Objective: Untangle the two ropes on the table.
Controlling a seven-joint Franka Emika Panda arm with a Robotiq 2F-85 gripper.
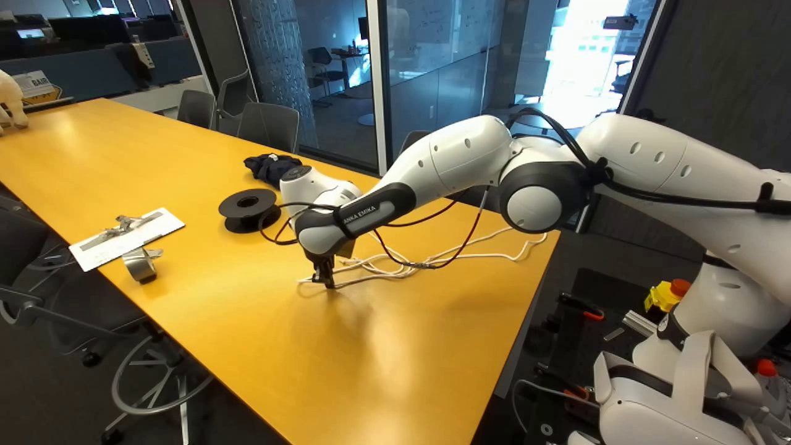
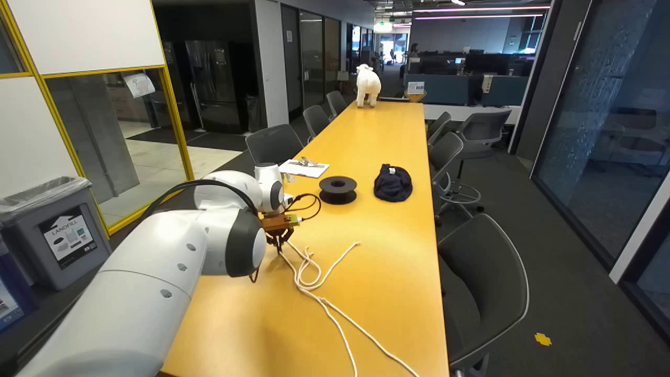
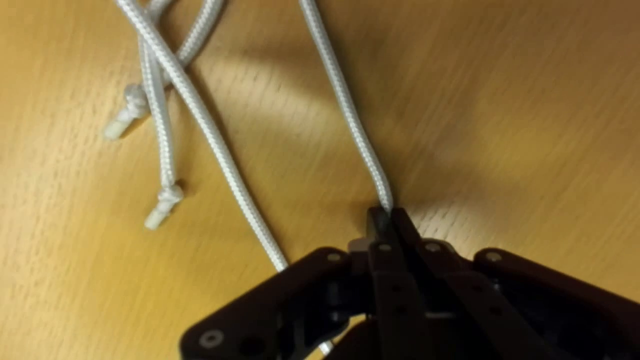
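The two ropes (image 2: 340,260) are whitish braided cords, lying crossed and looped on the yellow-orange table (image 1: 383,358). Their long tails run apart toward the near end in an exterior view. My gripper (image 3: 390,212) is low over the table, its dark fingers shut on a rope strand (image 3: 346,100) that leaves the tips upward in the wrist view. Another strand (image 3: 215,140) passes left of the gripper and under it. Two knotted ends (image 3: 167,195) lie at the upper left, crossing near that strand. Which strand belongs to which rope, I cannot tell.
Beyond the gripper stand a black spool (image 1: 247,210) and a dark cap (image 2: 392,183). A white flat piece (image 1: 126,238) with metal bits and a grey tape roll (image 1: 139,266) sit by the table's long edge. Chairs line both sides.
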